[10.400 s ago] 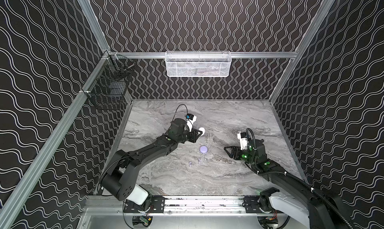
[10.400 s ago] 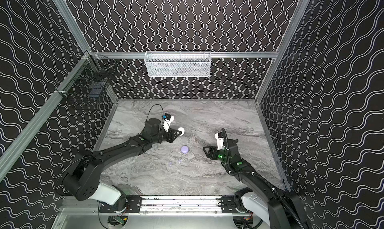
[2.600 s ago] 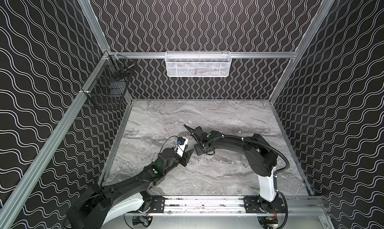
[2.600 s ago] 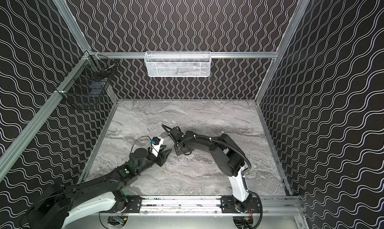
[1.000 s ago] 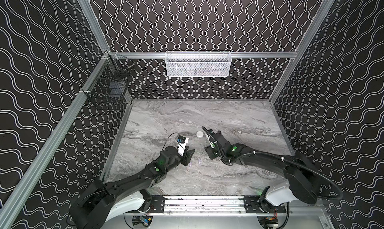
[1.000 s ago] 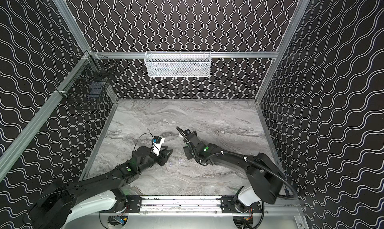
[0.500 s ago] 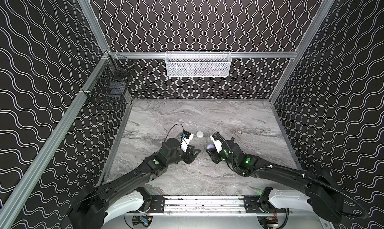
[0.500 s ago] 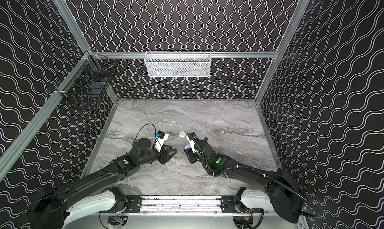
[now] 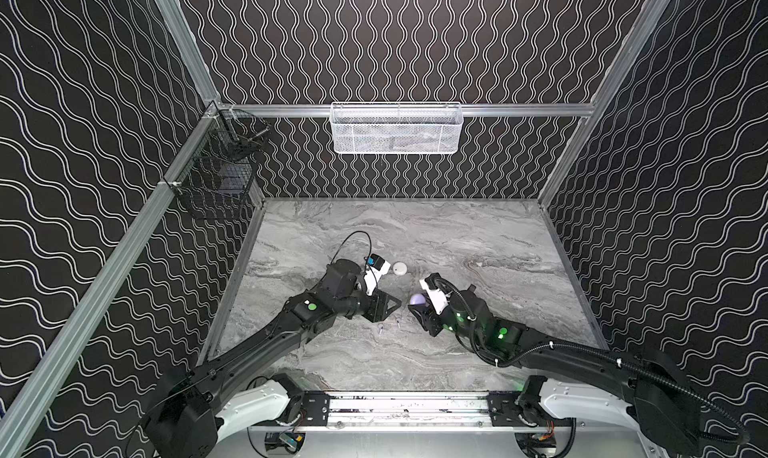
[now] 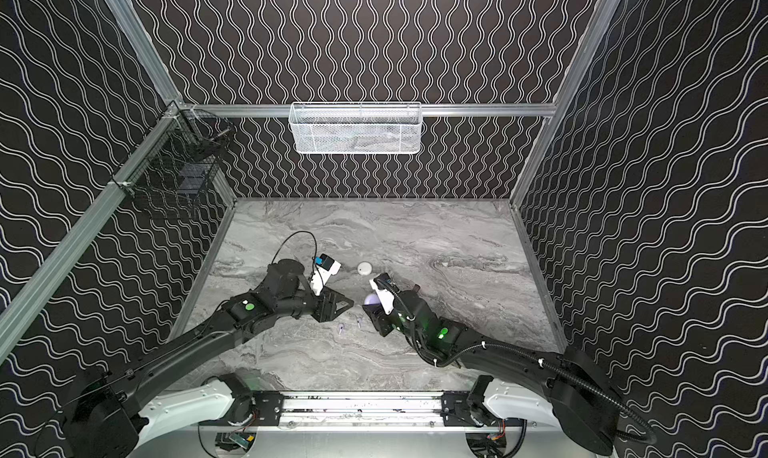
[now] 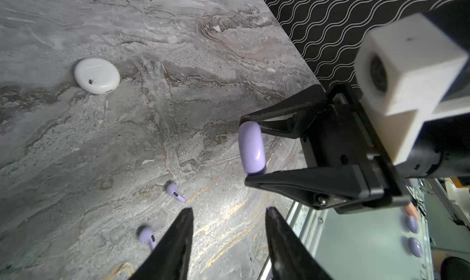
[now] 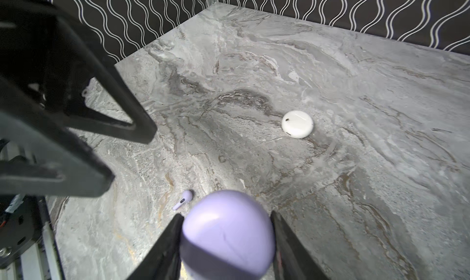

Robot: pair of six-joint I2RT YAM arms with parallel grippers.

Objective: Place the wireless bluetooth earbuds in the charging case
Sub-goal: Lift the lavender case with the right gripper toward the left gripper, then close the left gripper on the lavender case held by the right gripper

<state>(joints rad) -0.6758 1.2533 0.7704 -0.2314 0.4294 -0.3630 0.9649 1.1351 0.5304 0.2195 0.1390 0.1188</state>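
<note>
Near the middle of the surface (image 9: pixel 478 235), in both top views: right claw (image 9: pixel 414 303) clamped on the lavender case (image 9: pixel 417 298) (image 10: pixel 370 299), which is now lifted off the marble where it lay earlier. Left claw (image 9: pixel 391 306), jaws apart and empty, has swung in to face it. Two lavender earbuds (image 9: pixel 380 329) lie loose just frontward of the claws. The white case (image 9: pixel 400 268) sits closed, toward the back edge.

Left wrist view: lavender case (image 11: pixel 251 147) held edge-on, lid apparently shut; both lavender earbuds (image 11: pixel 175 191) on the surface nearby.

Right wrist view: lavender case (image 12: pixel 227 230) fills the grip; one earbud in sight; no white earbuds show.

Judgement: pickup done, nothing inserted; opening the lid probably falls to the left claw.
</note>
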